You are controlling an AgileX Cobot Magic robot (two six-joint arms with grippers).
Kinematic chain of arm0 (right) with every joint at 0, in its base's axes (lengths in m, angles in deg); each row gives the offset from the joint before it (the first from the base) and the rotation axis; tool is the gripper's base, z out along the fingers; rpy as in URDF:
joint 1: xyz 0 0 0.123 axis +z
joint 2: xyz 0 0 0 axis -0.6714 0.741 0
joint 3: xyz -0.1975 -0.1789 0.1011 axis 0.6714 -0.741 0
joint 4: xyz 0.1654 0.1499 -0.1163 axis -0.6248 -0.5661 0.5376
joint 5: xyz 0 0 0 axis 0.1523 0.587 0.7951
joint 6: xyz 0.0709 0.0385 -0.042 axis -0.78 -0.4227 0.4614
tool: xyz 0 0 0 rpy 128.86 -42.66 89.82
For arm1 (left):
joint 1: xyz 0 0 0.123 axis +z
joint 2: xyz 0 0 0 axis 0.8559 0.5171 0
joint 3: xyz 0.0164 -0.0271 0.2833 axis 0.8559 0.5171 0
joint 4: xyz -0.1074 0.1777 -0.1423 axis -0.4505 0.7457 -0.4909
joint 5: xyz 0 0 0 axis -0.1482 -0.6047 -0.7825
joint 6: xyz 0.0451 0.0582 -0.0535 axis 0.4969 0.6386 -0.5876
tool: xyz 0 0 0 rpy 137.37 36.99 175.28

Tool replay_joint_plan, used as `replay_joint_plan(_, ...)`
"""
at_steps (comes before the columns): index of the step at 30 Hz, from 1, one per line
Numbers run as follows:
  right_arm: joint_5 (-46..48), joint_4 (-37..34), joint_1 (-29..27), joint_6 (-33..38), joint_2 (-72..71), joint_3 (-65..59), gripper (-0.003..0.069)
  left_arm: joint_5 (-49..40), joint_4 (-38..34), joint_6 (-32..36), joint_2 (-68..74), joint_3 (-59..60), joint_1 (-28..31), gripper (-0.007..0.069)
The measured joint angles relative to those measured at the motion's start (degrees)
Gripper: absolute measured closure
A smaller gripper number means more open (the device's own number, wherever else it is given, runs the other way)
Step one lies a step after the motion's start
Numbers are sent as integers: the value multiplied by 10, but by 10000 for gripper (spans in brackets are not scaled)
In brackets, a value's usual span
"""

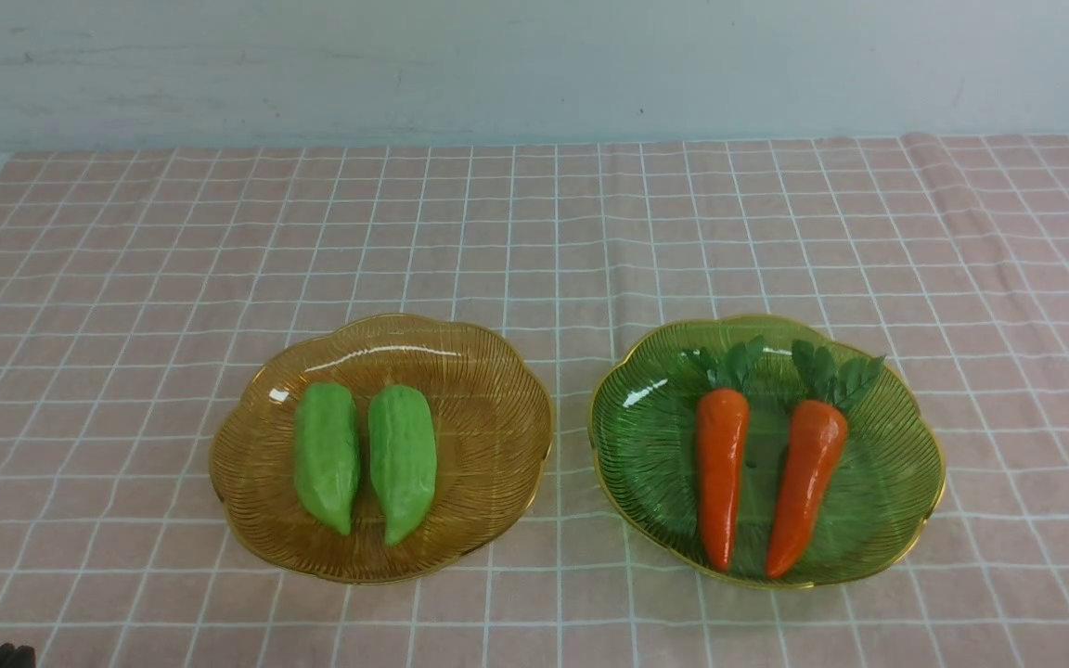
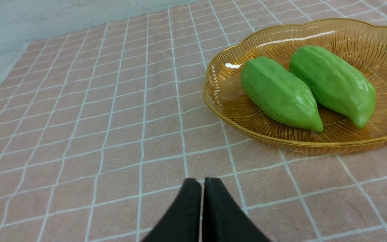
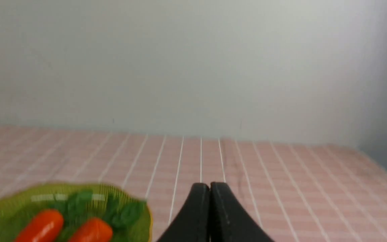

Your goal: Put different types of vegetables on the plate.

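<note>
Nothing is held now. Two gourds [image 1: 365, 456] lie in the amber plate [image 1: 497, 371], two carrots [image 1: 762, 473] in the green plate [image 1: 906, 501]. Both arms' jaws are closed and empty. The vegetables can stay in their plates.

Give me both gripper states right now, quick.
Left gripper: closed, empty, above the pink checked cloth short of the amber plate.
Right gripper: closed, empty, beside the green plate.
</note>
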Motion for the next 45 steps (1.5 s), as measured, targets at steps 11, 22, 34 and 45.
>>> replay_joint_plan(11,16,-15,0,0,1,-42,674,0,-1,0,0,0,0,628)
replay_joint_plan(22,16,-15,0,0,1,-42,674,0,-1,0,0,0,0,628)
replay_joint_plan(34,16,-15,0,0,1,-42,674,0,-1,0,0,0,0,628)
replay_joint_plan(45,16,-15,0,0,1,-42,674,-1,-1,0,-24,0,6,628)
